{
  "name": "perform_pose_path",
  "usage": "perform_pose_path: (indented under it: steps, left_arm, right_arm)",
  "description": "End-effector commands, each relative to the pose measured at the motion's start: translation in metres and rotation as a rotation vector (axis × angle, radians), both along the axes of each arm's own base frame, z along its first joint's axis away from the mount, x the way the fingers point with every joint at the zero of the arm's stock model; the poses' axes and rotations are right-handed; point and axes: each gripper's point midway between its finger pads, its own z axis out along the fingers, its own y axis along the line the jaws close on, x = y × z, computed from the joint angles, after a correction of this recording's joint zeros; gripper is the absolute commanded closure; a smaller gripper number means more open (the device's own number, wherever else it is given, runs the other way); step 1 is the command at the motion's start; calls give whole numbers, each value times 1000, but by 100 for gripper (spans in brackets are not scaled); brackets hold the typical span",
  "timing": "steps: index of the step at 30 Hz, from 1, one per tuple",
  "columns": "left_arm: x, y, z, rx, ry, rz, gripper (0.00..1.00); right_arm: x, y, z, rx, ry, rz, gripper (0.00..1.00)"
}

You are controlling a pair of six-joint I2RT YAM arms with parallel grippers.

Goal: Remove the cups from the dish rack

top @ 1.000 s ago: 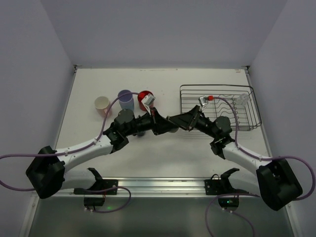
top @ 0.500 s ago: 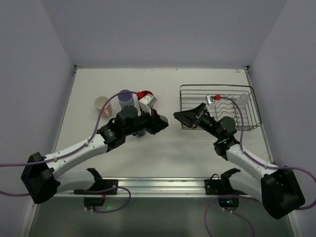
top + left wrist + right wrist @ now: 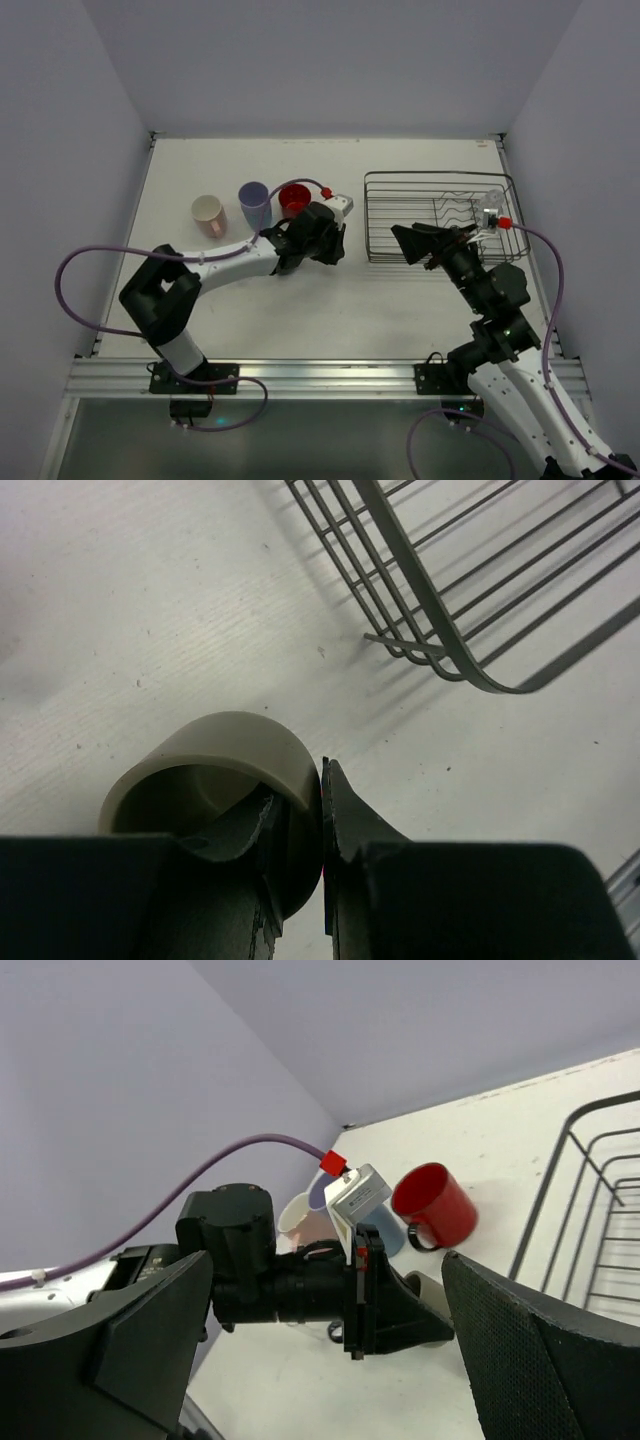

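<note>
**Step in hand.** The left gripper [image 3: 298, 785] is clamped on the wall of the grey-green cup [image 3: 230, 745], with one finger inside the mouth and one outside. The cup is out of the rack [image 3: 440, 175], over the table [image 3: 400, 300] just beside the rack's near left corner. Whether its base touches the table cannot be told. The right gripper [image 3: 408, 245] has its jaws wide apart, holds nothing, and hangs at the rack's near edge. The judgement is that one cup is in transfer to the table.

**Next move.** Three cups stand in a row left of the rack: the pink cup [image 3: 207, 212], the lilac cup [image 3: 254, 200] and the red mug [image 3: 294, 198]. The held cup likely belongs beside them. This calls for turning it upright, lowering it onto bare table well clear of the red mug, then releasing it.

**View differences.**
- The top view gives the layout of arms, rack and row, but the left wrist hides the held cup.
- The left wrist view alone shows the grip on the cup wall and the rack corner beyond it.
- The right wrist view shows the left gripper from the side, with the red mug's handle behind it.
- The right wrist covers the rack's near right part in the top view, so what is there cannot be told.
</note>
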Motion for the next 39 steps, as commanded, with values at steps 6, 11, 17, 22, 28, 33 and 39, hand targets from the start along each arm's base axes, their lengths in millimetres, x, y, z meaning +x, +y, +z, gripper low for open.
perform_pose_path:
  steps: [6, 11, 17, 22, 28, 33, 39]
  left_arm:
    - [31, -6, -20, 108, -46, 51, 100]
    - [34, -1, -40, 180, -35, 69, 93]
    - [38, 9, -46, 237, -48, 100, 71]
    - [38, 9, -31, 211, -65, 111, 50]
    - [41, 7, 18, 117, -137, 132, 29]
    - [30, 3, 86, -54, -216, 112, 24]
    - [-19, 21, 178, -336, -322, 23, 23]
  right_arm:
    - [9, -34, -30, -145, 55, -186, 1]
    - [11, -39, -29, -159, 50, -218, 1]
    - [22, -53, -36, -194, 85, -311, 1]
    - [38, -61, -47, -244, 147, -372, 2]
    - [69, -95, -60, -295, 237, -520, 7]
    - [101, -135, -65, -345, 308, -681, 21]
    - [143, -189, -82, -385, 423, -843, 37]
